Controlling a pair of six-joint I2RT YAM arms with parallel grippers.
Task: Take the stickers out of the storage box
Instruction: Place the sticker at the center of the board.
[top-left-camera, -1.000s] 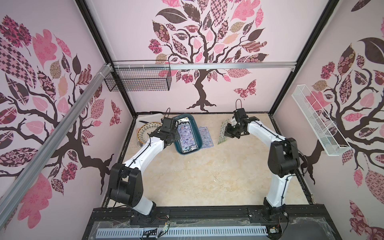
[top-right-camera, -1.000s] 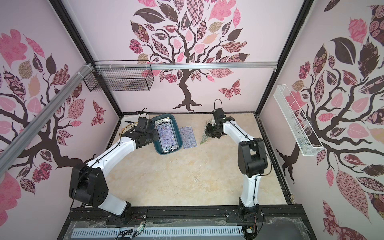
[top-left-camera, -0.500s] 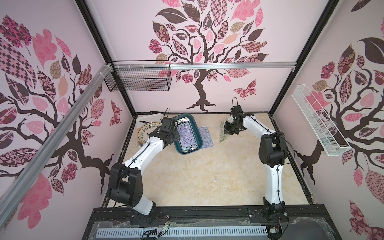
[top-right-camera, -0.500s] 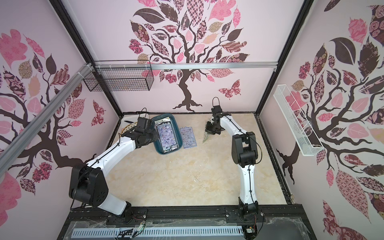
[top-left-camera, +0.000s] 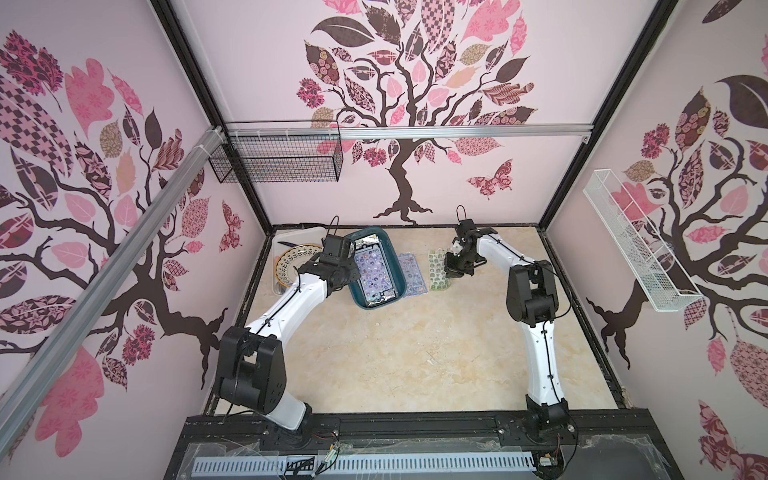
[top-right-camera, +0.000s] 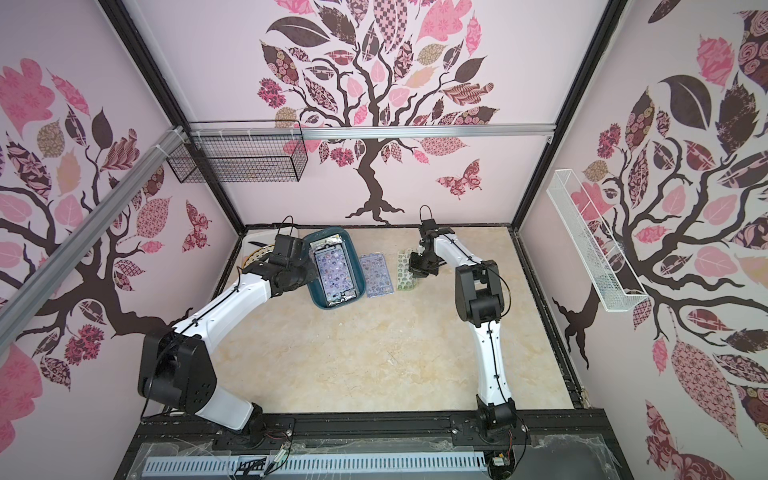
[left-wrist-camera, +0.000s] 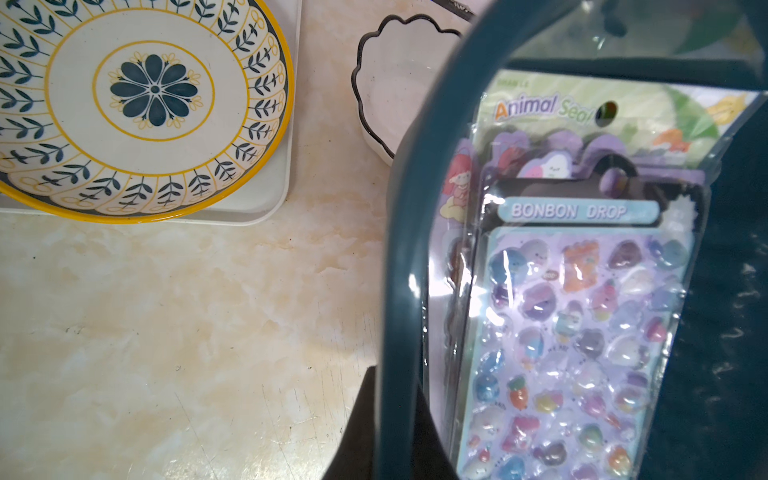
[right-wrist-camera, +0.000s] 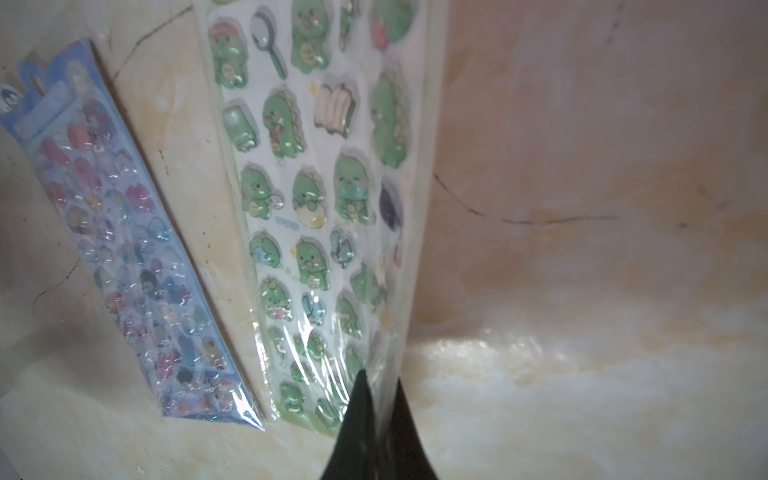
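Green sticker sheet (top-left-camera: 437, 272) lower, perhaps on table (top-left-camera: 415, 353), right claw (right-wrist-camera: 380, 390) tight on it; left claw (left-wrist-camera: 395, 399) tight on storage box (top-left-camera: 376, 305).

Where I work: a robot test booth in a lab. Black frame posts (top-left-camera: 190, 62) carry pink walls (top-left-camera: 299, 203) with tree decals (top-left-camera: 401, 183); my left arm (top-left-camera: 286, 303) and right arm (top-left-camera: 540, 365) bolt to a base rail (top-left-camera: 415, 428) fronting a marble-patterned tabletop (top-left-camera: 415, 353).

Back of table (top-left-camera: 415, 353). Storage box (top-left-camera: 365, 303), stickers (top-left-camera: 374, 272) stacked inside. Right of it, flat on the table, first sheet (top-left-camera: 412, 277). Further right and apart from it, second sheet (top-left-camera: 438, 270). Left of box: plate (left-wrist-camera: 153, 89) on tray (left-wrist-camera: 266, 203). Bowl (left-wrist-camera: 386, 83) seemingly between tray and box.
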